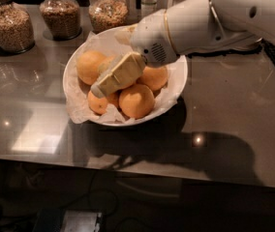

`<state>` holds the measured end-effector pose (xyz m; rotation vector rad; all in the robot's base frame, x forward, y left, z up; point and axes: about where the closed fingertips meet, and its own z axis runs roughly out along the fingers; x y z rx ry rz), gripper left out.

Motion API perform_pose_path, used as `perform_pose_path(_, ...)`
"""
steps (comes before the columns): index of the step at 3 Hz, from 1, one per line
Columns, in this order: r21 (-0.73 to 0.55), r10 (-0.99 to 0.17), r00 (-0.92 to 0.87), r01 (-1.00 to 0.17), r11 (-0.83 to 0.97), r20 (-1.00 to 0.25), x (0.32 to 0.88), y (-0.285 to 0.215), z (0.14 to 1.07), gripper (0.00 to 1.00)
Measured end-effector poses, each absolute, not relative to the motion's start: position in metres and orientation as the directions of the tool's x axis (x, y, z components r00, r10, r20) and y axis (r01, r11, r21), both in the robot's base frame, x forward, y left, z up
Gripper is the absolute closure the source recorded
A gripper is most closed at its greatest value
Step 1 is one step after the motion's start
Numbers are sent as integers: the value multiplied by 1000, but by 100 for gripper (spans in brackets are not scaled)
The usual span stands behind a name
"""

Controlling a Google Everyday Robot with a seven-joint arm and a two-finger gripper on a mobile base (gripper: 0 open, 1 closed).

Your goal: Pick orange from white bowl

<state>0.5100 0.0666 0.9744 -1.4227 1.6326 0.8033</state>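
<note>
Gripper [99, 89] over white bowl [178, 84], orange hidden

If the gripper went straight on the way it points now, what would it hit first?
The gripper, angled down-left over the white bowl, would likely meet the fruit pile first, probably the small orange fruit at its tip. Depth is unclear.

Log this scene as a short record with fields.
gripper: over the white bowl, angled down to the left, in front of the middle fruit
orange: middle of the bowl, mostly hidden behind the gripper
white bowl: on the grey counter, lined with paper
other fruit: four smaller ones around the orange
jars: three, behind the bowl
</note>
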Motion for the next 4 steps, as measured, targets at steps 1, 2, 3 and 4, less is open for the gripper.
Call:
perform_pose_path(1, 21, -469, -123, -976, 218, -875, 529, 66, 912, 0)
perform_pose_path(2, 21, -469, -123, -976, 218, -875, 529, 66, 912, 0)
perform_pose_path(3, 21, -469, -123, -976, 218, -875, 529, 66, 912, 19)
perform_pose_path(4, 21, -469, -123, -976, 218, -875, 529, 66, 912, 42)
